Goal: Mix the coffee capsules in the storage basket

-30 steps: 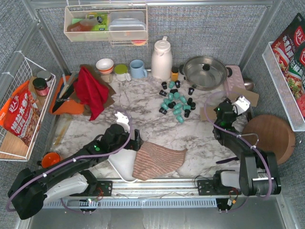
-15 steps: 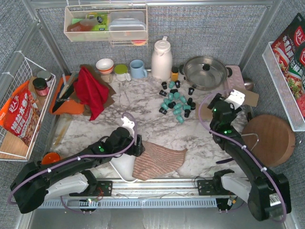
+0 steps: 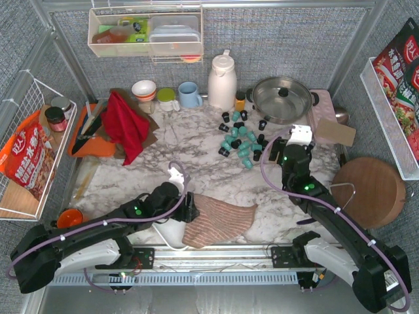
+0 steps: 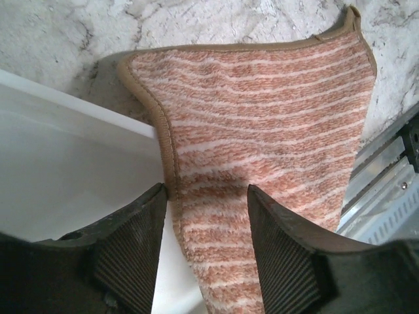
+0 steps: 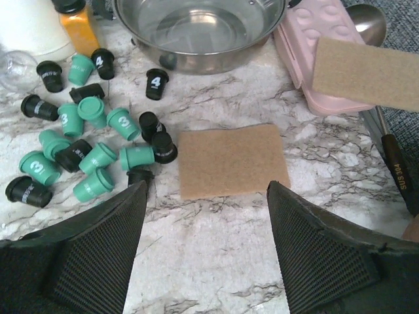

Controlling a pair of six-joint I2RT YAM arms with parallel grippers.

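Note:
The coffee capsules [image 3: 242, 139], teal and black, lie scattered on the marble in front of the steel pan; none are in the basket. In the right wrist view they lie at the left [image 5: 98, 154]. The white storage basket [image 3: 167, 230] sits at the near edge, half covered by a striped pink cloth [image 3: 222, 219]. My left gripper [image 3: 190, 208] is open, its jaws straddling the cloth's hem [image 4: 167, 163] over the basket's wall [image 4: 72, 111]. My right gripper [image 3: 288, 149] is open and empty just right of the capsules, above a brown pad [image 5: 230, 160].
A steel pan [image 5: 196, 29], a white thermos [image 3: 222, 80], a pink egg tray [image 5: 321, 62] with a second brown pad [image 5: 366, 72], a round wooden board [image 3: 370, 190], a red cloth [image 3: 124, 124], mugs and a bowl at the back, and wire baskets on both sides.
My right arm has swung left and up, to just right of the capsules. My left gripper has slid a little nearer along the cloth's edge over the basket.

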